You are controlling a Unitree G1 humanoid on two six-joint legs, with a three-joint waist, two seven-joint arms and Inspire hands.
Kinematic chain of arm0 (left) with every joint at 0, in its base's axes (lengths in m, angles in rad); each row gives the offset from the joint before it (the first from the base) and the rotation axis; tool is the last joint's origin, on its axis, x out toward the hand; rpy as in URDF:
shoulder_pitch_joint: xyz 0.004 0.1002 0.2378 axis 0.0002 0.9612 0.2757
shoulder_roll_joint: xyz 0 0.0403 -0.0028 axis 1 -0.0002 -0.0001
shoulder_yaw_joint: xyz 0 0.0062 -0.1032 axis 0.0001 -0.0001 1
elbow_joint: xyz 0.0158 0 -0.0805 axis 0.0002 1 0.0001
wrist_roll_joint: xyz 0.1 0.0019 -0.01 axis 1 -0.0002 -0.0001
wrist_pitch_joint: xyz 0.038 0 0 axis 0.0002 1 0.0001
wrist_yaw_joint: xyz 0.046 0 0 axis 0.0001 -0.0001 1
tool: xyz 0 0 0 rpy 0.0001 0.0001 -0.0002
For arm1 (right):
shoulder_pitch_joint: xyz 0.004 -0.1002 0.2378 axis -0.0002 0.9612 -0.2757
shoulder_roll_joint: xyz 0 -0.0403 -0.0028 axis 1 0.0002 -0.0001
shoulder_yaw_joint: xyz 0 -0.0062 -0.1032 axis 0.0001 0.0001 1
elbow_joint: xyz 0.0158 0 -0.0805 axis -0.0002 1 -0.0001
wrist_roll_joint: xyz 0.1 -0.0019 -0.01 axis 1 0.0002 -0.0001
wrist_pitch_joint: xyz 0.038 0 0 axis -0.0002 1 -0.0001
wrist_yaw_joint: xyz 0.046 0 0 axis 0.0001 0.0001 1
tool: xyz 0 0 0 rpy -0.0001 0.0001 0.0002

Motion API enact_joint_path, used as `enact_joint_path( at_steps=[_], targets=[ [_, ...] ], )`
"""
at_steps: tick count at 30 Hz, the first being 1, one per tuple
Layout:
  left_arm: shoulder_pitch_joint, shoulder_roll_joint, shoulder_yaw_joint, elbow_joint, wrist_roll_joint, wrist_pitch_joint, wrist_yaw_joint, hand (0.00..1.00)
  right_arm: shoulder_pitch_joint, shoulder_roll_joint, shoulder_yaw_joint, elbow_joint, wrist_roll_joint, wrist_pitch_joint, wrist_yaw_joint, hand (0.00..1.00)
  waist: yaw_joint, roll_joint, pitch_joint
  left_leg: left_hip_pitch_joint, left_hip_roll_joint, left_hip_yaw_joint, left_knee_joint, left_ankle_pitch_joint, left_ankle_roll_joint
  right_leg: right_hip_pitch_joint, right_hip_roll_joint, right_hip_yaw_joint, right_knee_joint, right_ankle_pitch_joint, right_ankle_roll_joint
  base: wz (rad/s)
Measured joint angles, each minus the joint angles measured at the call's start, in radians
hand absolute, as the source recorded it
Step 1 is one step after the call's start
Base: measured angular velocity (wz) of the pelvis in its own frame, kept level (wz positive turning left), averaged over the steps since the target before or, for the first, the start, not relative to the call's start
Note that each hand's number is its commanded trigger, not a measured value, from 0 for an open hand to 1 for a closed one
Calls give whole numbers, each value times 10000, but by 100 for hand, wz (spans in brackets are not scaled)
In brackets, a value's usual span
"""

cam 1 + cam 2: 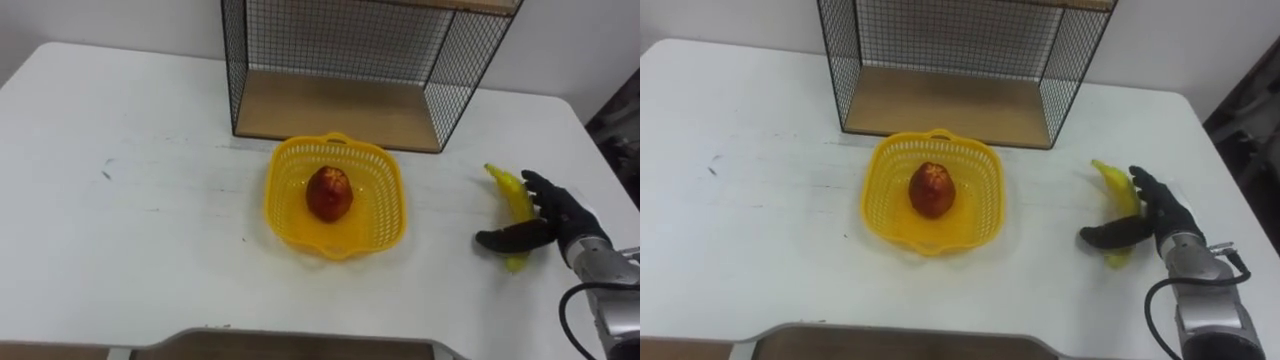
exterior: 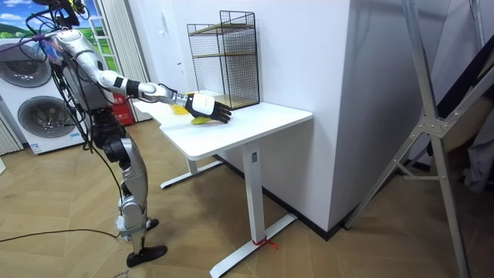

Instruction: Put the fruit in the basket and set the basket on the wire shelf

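Right hand [image 1: 558, 215] open round banana [image 1: 509, 190] on surface [image 1: 130, 220], thumb across it, ready for lift into basket [image 1: 280, 195]; apple [image 1: 329, 192] already inside, shelf [image 1: 335, 108] just behind.

The basket [image 1: 272, 192] is showing glossy plastic lattice, the banana [image 1: 510, 190] smooth skin, and the bench [image 1: 130, 230] is looking matt with faint scuffs. The wire shelf [image 1: 340, 40] is showing thin metal mesh over a matt wooden board [image 1: 330, 108].

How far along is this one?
Done: the red fruit lies in the basket. In hand: the right hand is open round the banana, lying on the table. Left: banana into the basket, then basket onto the shelf.
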Motion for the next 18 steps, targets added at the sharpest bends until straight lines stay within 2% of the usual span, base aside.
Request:
enact_joint_path(
  at_steps=[8, 9, 10, 11, 12, 13, 18],
  targets=[
    [3, 0, 9, -31, 68, -2, -4, 0, -3, -87, -21, 375, -359, -86, 159, 0, 26, -6, 2, -4, -6, -245, 46, -9, -13, 137, 2, -237, 3, 0, 0, 9],
    [2, 0, 9, -45, 96, -2, -11, 0, -4, -102, -27, 393, -447, -84, 218, 14, 47, -6, 2, -4, -6, -255, 61, -8, -14, 153, 5, -245, 3, 0, 0, 3],
    [-4, 1, 9, -46, 114, -2, -23, 0, -3, -112, -27, 415, -470, -84, 233, 41, 63, -5, 2, -4, -6, -260, 83, -8, -14, 167, 5, -248, 2, 0, 0, 0],
    [-6, 0, 10, -46, 121, -1, -26, 0, -3, -113, -28, 430, -474, -84, 232, 55, 69, -2, 1, -3, -7, -264, 106, -8, -14, 177, 5, -248, 1, 0, 0, 0],
    [-8, 1, 9, -46, 131, -1, -26, 0, -3, -116, -33, 540, -482, -93, 196, 85, 84, 1, -1, 5, -9, -276, 171, -8, -14, 201, 5, -254, 1, 0, 0, 4],
    [-12, 0, 9, -44, 133, 1, -26, 0, -12, -139, -48, 634, -547, -120, 74, 100, 112, -1, -1, 19, -12, -289, 188, -9, -14, 234, 5, -258, 1, 0, 0, 4],
    [-19, 6, -25, -18, 124, 70, -30, 0, -94, -434, -190, 1068, -1539, -68, -267, 100, 335, -11, -1, 214, -3, -353, 131, -40, -49, 388, 31, -249, -15, -1, 1, 2]
  ],
)
